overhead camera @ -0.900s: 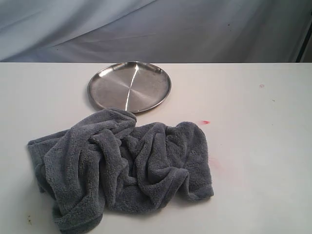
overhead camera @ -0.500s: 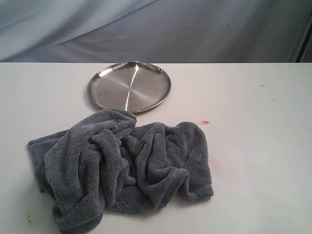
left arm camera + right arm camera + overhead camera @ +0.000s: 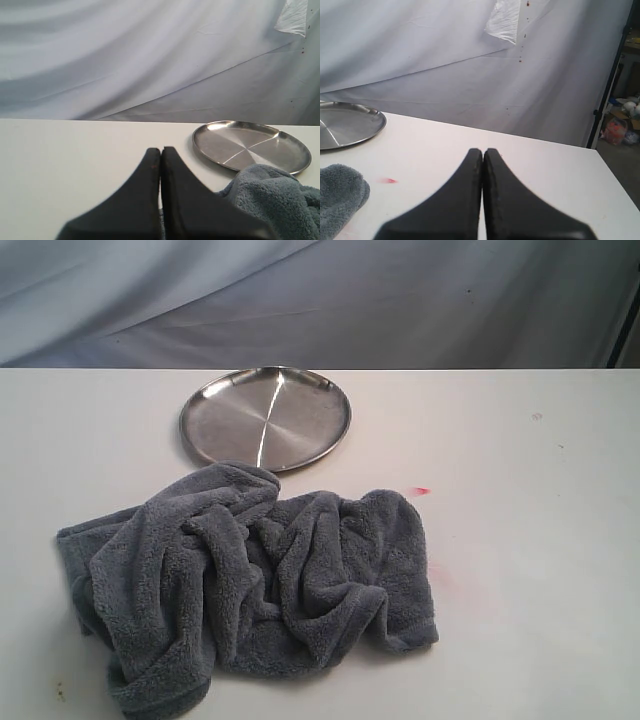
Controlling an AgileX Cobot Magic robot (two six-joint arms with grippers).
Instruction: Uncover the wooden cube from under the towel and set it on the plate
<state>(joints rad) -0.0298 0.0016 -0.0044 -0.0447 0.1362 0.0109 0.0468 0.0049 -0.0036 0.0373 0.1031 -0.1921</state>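
Observation:
A crumpled dark grey towel [image 3: 255, 585] lies bunched on the white table, its far edge just touching the round silver plate [image 3: 266, 417] behind it. The wooden cube is hidden; no part of it shows in any view. Neither arm appears in the exterior view. In the left wrist view my left gripper [image 3: 160, 150] is shut and empty, with the towel [image 3: 272, 200] and the plate [image 3: 250, 146] off to one side of it. In the right wrist view my right gripper [image 3: 483, 151] is shut on nothing, apart from the towel's corner [image 3: 340, 197] and the plate [image 3: 347, 124].
The white table [image 3: 540, 540] carries a small red mark [image 3: 421, 491] and a faint pink smear [image 3: 440, 575] beside the towel. A grey cloth backdrop [image 3: 320, 300] hangs behind the far edge. A dark stand and clutter [image 3: 620, 125] lie beyond the table's end.

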